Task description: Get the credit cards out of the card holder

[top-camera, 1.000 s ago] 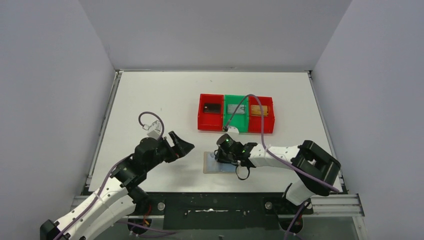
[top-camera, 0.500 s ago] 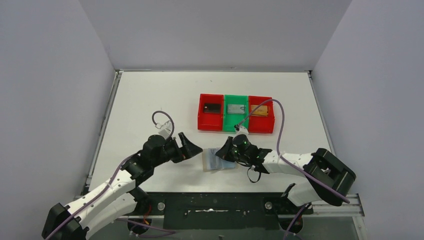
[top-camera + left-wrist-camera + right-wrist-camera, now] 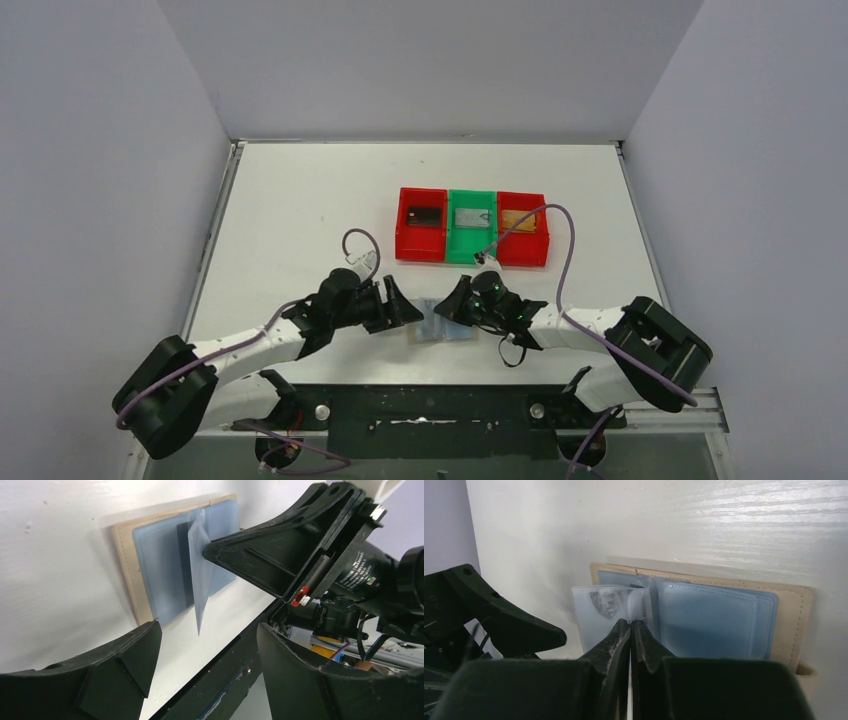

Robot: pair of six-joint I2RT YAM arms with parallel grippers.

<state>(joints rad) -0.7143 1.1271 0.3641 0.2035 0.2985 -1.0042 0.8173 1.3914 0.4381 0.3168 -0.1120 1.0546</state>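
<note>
My right gripper (image 3: 630,625) pinches a clear sleeve (image 3: 200,555) of the card holder (image 3: 791,605). My left gripper (image 3: 207,632) stands wide; its bump could yank the sleeve free.

White desk (image 3: 290,200) shut in by plain pale grey walls (image 3: 430,60) left, far, right; metal rail (image 3: 660,405) along near edge; light soft, even.

Probably a robotics lab: grey walls (image 3: 100,200) enclose a white table (image 3: 300,200) (arms (image 3: 250,345) bolted on).
</note>
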